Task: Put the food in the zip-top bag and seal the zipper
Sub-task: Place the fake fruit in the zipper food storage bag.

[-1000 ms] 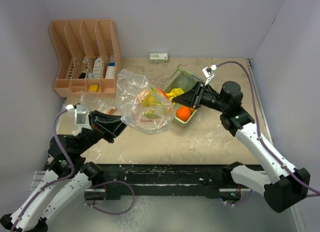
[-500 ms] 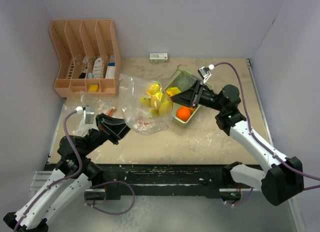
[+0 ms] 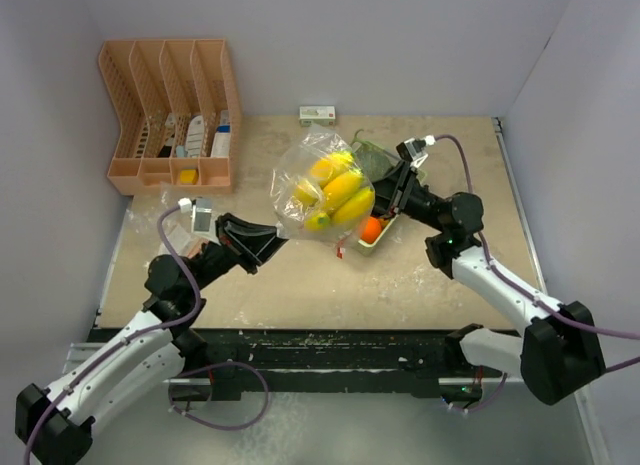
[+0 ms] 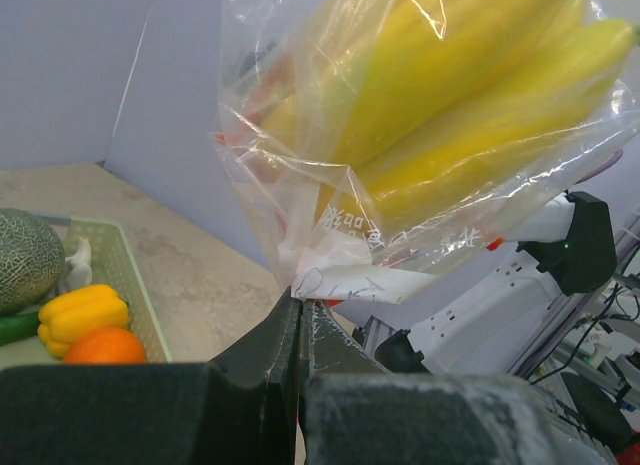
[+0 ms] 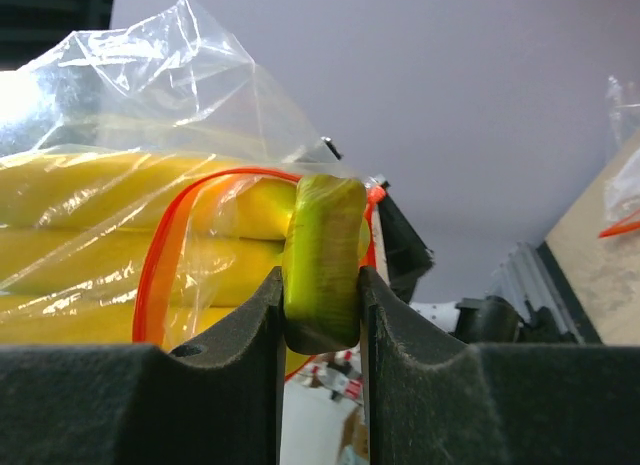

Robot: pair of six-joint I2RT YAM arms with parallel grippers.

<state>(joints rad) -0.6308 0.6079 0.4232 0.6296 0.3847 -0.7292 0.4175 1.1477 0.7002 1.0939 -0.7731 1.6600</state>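
- Two pincers hold the load above the counter [image 3: 330, 285]. The step in hand is, I judge, getting the banana bunch [image 3: 340, 190] into the zip-top bag [image 3: 300, 175].
- Left pincer [image 4: 298, 320] is fully closed on a thin fold of the bag's film.
- Right pincer [image 5: 322, 285] is narrow, clamped on the greenish stem end of the bunch, beside the orange zipper [image 5: 160, 255] at the mouth.
- Next, I think, the right one must release the stem and take the zipper edge to seal the bag.
- Melon [image 4: 25, 257], orange [image 4: 103, 346], cucumber [image 4: 15, 328] and the small white piece [image 4: 78, 265] lie in the mesh basket [image 4: 135, 285].
- Film is clear and crinkled; bananas are smooth and curved; the melon is round and netted.
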